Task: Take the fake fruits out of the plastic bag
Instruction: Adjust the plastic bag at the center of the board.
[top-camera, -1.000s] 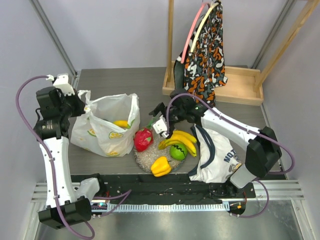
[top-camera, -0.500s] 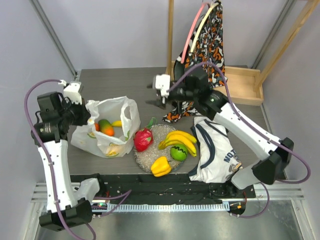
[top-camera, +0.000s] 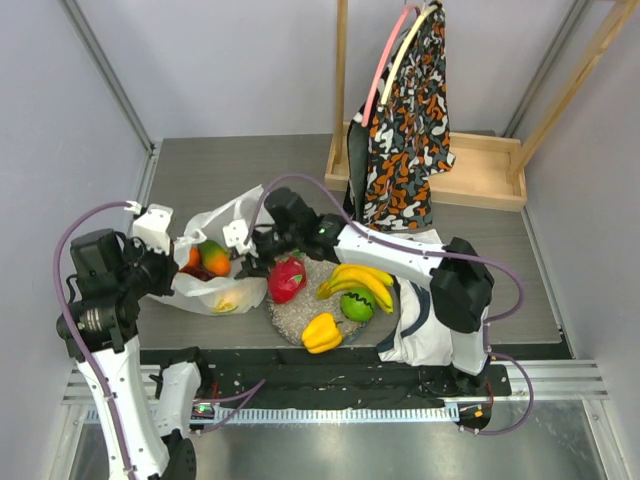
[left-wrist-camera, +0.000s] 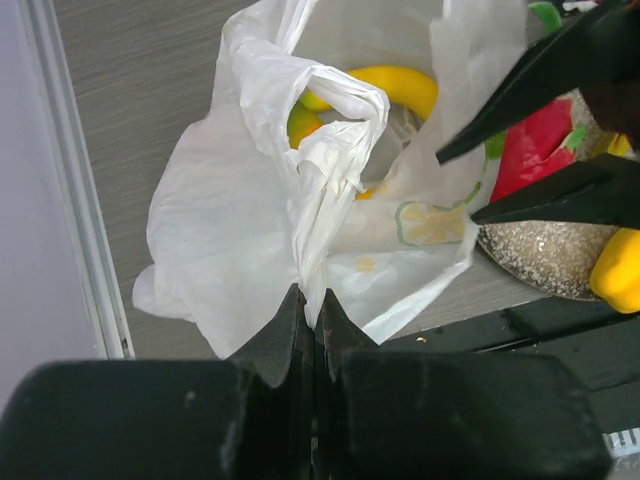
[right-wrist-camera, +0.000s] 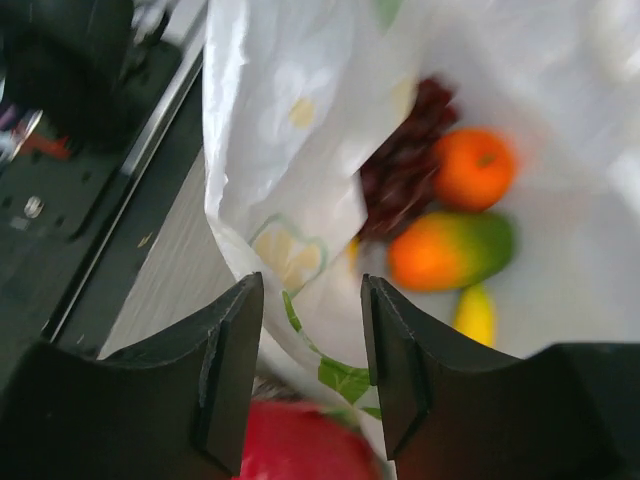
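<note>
Left gripper (left-wrist-camera: 312, 300), jaws closed, pinches a near fold of the plastic bag (left-wrist-camera: 230, 230), which lies left of the red fruit (top-camera: 286, 280). Right gripper (right-wrist-camera: 312, 290), jaws parted and empty, hovers at the bag's mouth. Farther inside lie mango (right-wrist-camera: 450, 250), grapes (right-wrist-camera: 400, 175) and orange (right-wrist-camera: 475, 167).

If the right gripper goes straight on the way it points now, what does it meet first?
Probably the plastic bag: its printed near wall lies straight ahead of the open right gripper, before the mango inside. Depth is unclear.
</note>
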